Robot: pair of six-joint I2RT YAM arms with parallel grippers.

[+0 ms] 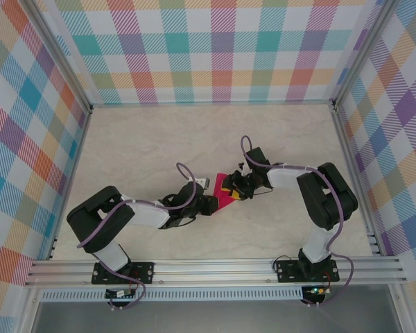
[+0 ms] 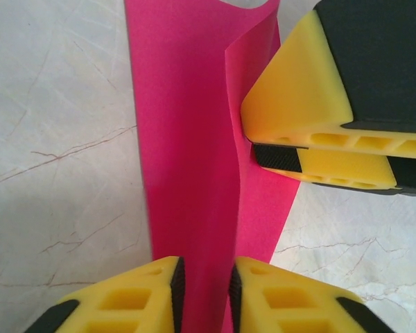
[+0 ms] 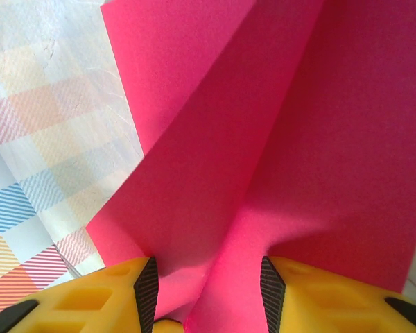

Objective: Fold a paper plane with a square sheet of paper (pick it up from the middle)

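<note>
- Pale marbled table [image 1: 139,139] inside plaid walls [image 1: 215,55]. Both arms meet near its middle. The square sheet of paper [image 1: 226,200] sits between them, lifted partly off the surface and bent into a long fold rather than lying flat.
- On the left, the left gripper [image 2: 206,274] has its pads close on either side of a raised ridge of the sheet. I cannot tell whether they press it or merely flank it. If they are loose, the ridge could slide out as soon as either arm moves, and the crease line would be lost.
- Through the middle, the fold looks soft and curved, not sharp, and the sheet's far corner curls over. Pressing it down as it stands would likely set a skewed crease, and later folds would come out lopsided.
- On the right, the right gripper [image 3: 206,277] has its jaws partway closed. The pads stand well apart at the fold of the sheet, so it does not appear to be holding the paper. Closing there could leave stray wrinkles.
- Both grippers work very near each other on thin paper, so pulling apart or twisting out of step could tear it. A clash of the fingers is also possible.
</note>
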